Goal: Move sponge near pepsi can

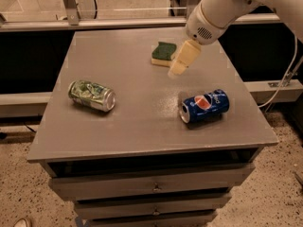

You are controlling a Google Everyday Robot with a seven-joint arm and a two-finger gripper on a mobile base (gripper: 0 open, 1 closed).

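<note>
Biggest worry here: the gripper (178,67) is hanging just beside the sponge (163,52), off its right edge rather than over the middle. I'm thinking it's risking shoving the sponge sideways instead of catching it. I can't tell whether the gripper is spread or pressed together. The pepsi can (205,106) is lying on its side nearer the front, so any bump is probably sending it rolling. The sponge is sitting flat toward the back of the surface (132,136), green scrub side facing up, pale yellow showing underneath.
</note>
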